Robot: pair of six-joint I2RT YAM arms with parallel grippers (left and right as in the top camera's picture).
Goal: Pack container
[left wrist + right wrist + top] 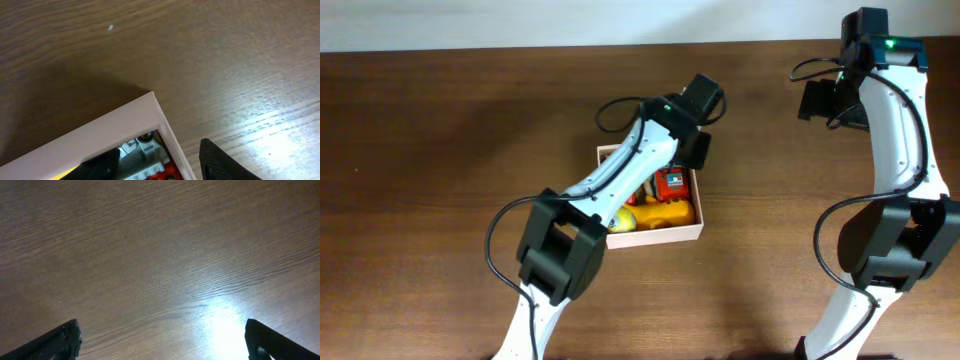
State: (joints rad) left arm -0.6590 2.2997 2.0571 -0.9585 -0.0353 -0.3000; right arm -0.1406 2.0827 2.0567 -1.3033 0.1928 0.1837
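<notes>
We see the left tool (162, 167) half open astride a corner of the container (115, 129), one finger inside, one outside, gripping nothing. The thin-walled white square box sits mid-tabletop (440, 150), holding a yellow toy (660, 213) and a red toy (670, 184). Near the far right corner, the right tool (165, 345) gapes wide over bare, glossy wood grain.

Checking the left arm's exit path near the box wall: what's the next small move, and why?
Probably lift the left gripper straight up. Its jaws are half open and straddle the container wall near a corner, one inside by the red toy and one over the table. Nothing is gripped, so a sideways pull would likely catch the wall and drag the container.
</notes>
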